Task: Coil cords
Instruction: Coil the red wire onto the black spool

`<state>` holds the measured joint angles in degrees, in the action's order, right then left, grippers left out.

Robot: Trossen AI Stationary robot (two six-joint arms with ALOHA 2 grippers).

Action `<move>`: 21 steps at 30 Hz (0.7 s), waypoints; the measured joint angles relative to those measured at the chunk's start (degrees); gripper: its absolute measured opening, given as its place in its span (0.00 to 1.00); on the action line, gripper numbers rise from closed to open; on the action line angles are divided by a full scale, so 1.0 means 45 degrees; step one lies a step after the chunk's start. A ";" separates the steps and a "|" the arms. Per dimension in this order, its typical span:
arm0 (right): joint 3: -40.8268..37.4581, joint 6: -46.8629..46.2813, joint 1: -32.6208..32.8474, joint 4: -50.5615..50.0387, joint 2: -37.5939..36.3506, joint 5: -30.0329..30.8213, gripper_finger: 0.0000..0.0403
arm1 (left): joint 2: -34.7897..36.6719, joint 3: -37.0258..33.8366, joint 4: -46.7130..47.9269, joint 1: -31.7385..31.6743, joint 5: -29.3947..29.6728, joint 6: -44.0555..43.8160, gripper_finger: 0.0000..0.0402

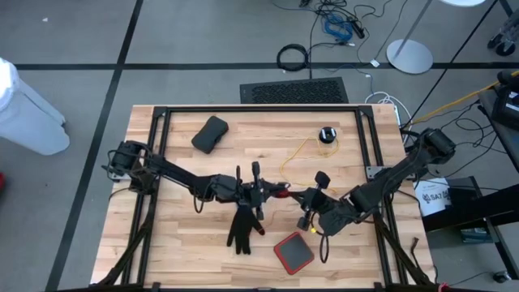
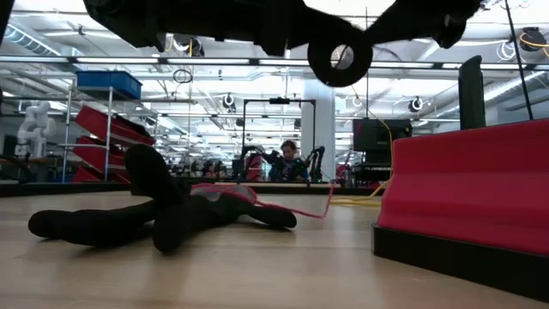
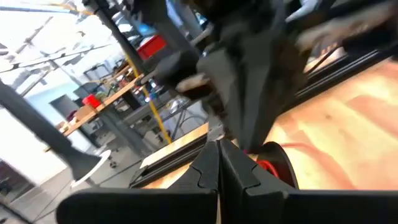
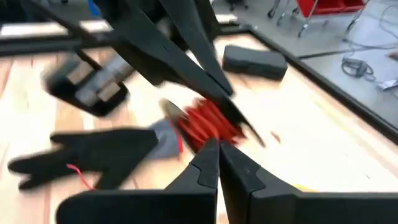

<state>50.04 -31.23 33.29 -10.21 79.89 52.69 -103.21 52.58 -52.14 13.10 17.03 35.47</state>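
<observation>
Both hands pressed shut, holding a red cord between them. Left hand [image 1: 268, 193] and right hand [image 1: 302, 195] near each other over the middle of the tabletop [image 1: 178, 251], by a black glove [image 1: 242, 227]. Yellow cord [image 1: 302, 151] lying farther back, joined to a black puck [image 1: 327, 135].

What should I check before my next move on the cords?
1. Left claw open for a grasp: not ok, shut.
2. Right claw open for a grasp: not ok, shut.
3. Yellow cord coiled: not ok, it trails loose from the black puck.
4. Either claw holding a cord: ok, a red one.
5. Black glove lying apart from the yellow cord: ok.
</observation>
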 joint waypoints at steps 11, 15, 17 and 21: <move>-0.0015 -0.0961 -0.0009 -0.2466 -0.0135 -0.0255 0.00 | 0.0026 0.0010 -0.0721 0.0547 -0.0093 -0.0039 0.00; -0.0015 -0.0908 0.0036 -0.2388 -0.0135 -0.0025 0.00 | 0.0031 0.0010 -0.1250 0.0545 -0.0097 -0.0036 0.00; -0.0015 -0.0916 0.0036 -0.2412 -0.0135 -0.0025 0.00 | 0.0031 0.0010 -0.1397 0.0535 -0.0092 -0.0036 0.00; -0.0015 -0.1006 0.0208 -0.2347 -0.0132 -0.0066 0.00 | 0.0036 0.0010 -0.1396 0.0535 -0.0097 -0.0033 0.00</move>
<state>49.98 -35.76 34.23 -20.77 79.30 52.39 -103.04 52.62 -58.42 15.51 16.60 35.32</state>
